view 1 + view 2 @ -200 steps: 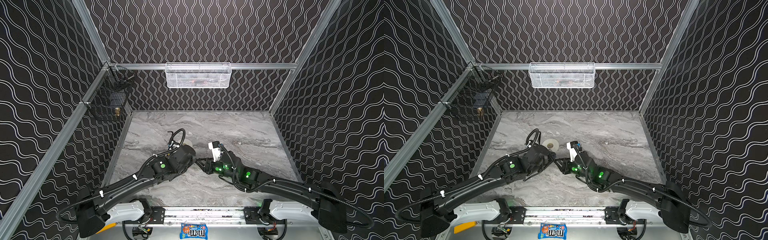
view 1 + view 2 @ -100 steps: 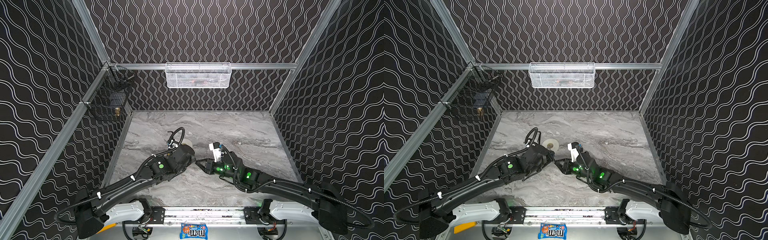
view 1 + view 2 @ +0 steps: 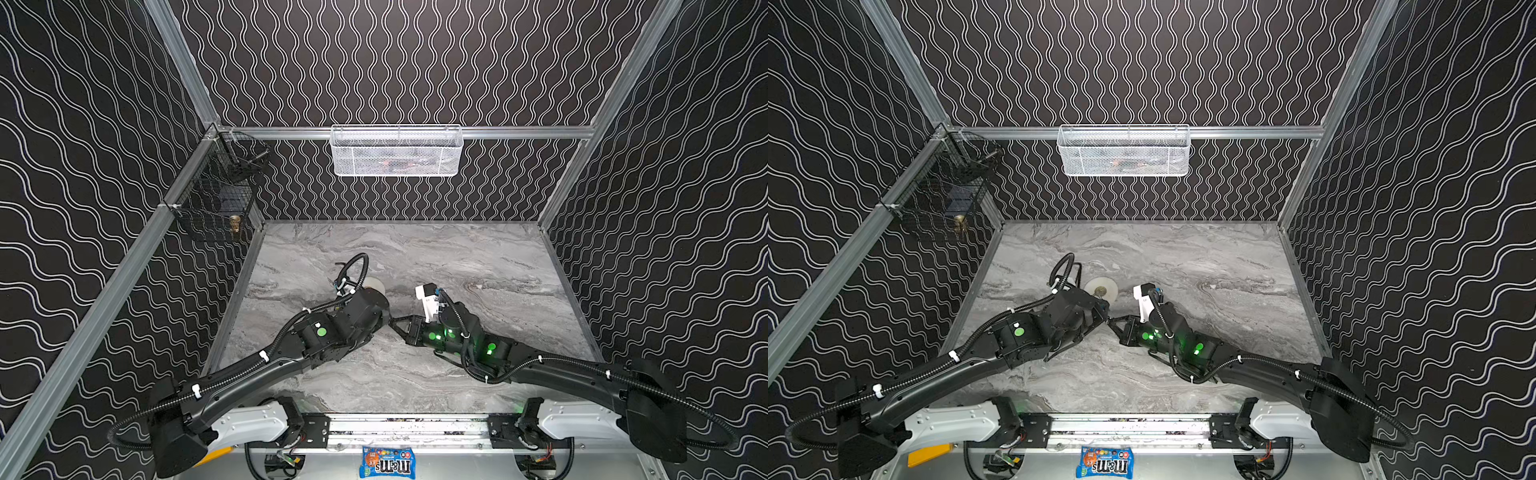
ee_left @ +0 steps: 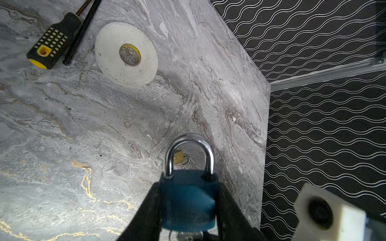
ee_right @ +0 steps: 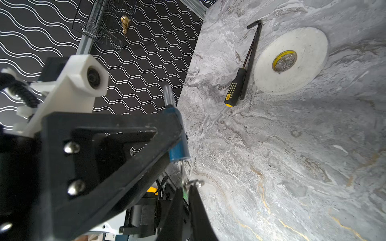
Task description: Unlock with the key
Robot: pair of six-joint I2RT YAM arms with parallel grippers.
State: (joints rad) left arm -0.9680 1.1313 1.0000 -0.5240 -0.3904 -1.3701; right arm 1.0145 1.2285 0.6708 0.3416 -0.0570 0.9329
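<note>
Marble bench (image 3: 478, 257): tape roll (image 4: 126, 54) + screwdriver (image 4: 49, 41) lie just behind L arm. L fingers (image 4: 147, 208) clamp blue padlock (image 4: 188, 200) by its sides, off the bench, centre-front. R fingers (image 5: 197, 202) pinch key (image 5: 183, 171), stuck into padlock's underside.

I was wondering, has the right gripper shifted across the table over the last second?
No, not noticeably: in both top views the right gripper keeps its place relative to the tape roll; its jaws have stayed closed on the key.
</note>
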